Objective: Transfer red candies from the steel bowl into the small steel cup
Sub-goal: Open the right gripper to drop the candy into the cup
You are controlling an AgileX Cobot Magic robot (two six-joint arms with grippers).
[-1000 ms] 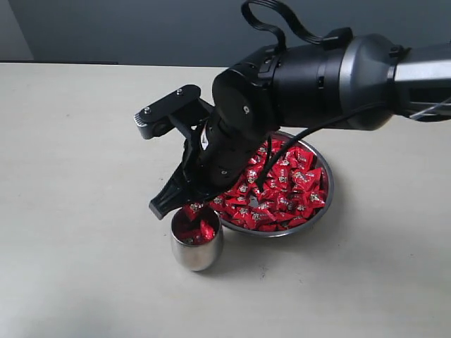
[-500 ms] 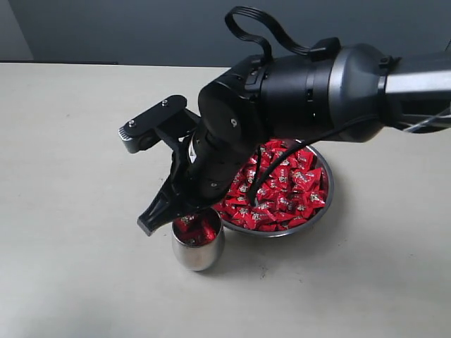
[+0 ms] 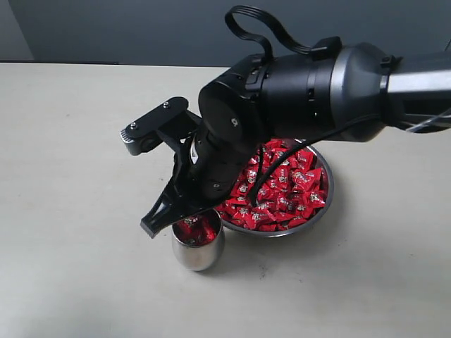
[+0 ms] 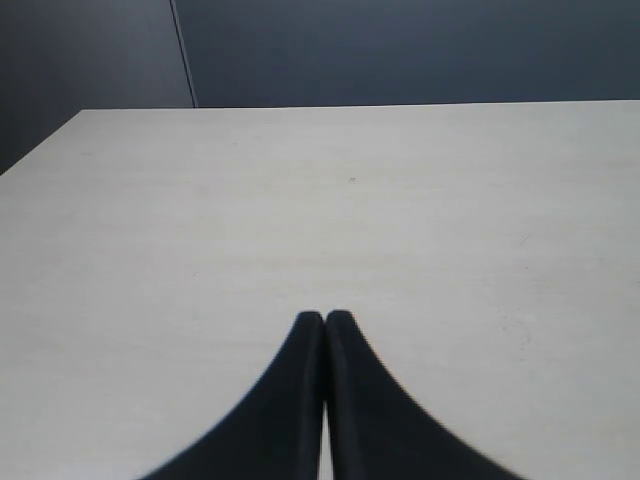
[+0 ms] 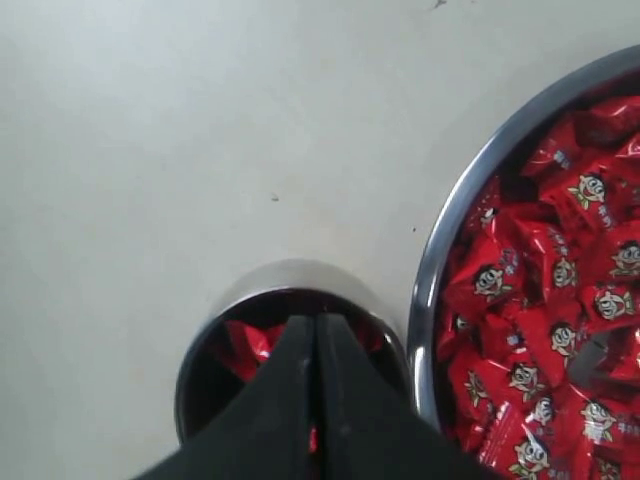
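The steel bowl (image 3: 328,184) holds a heap of red candies (image 3: 289,184) at centre right. The small steel cup (image 3: 198,253) stands just in front of the bowl on its left, with several candies inside. My right gripper (image 3: 150,227) hangs slanted right over the cup's mouth, its fingers pressed together. A sliver of red candy (image 5: 311,438) shows in the slit behind the tips. In the right wrist view the gripper (image 5: 315,320) covers the cup (image 5: 290,275), and the bowl (image 5: 452,205) lies beside it. My left gripper (image 4: 324,316) is shut and empty over bare table.
The big black right arm (image 3: 296,91) reaches across the middle and hides the bowl's far left part. The pale tabletop (image 3: 77,176) spreads all round. A dark wall (image 3: 141,28) stands behind the table's far edge.
My right gripper shifted a little above the cup, staying shut, then eased slightly back. The red bit under its fingers lies in the cup.
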